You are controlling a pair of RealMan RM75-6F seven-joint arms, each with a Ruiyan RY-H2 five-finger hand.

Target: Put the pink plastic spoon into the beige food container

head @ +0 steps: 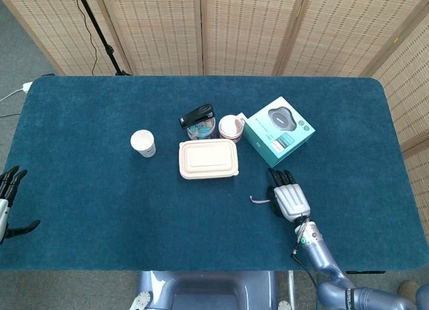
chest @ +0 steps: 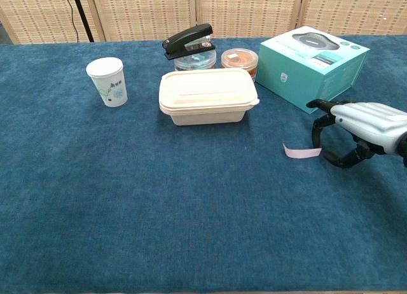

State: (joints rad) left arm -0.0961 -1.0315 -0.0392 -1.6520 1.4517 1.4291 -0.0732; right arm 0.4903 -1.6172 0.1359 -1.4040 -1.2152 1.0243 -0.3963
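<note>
The pink plastic spoon [chest: 301, 152] lies flat on the blue cloth to the right of the middle; the head view shows the spoon [head: 259, 200] as a small pale sliver. The beige food container [chest: 206, 95] stands with its lid down behind and to the left of it, seen from above as the container [head: 208, 158]. My right hand [chest: 356, 124] hovers just right of the spoon, fingers curled down and apart, holding nothing; its fingertips are close to the spoon's right end. From above, the right hand [head: 289, 199] shows its back. My left hand [head: 8, 202] is open at the far left table edge.
A white paper cup [chest: 107, 81] stands left of the container. Behind the container sit a black stapler [chest: 187, 39] on a round tin and a small orange-lidded tub [chest: 240, 58]. A teal box [chest: 311, 65] stands behind my right hand.
</note>
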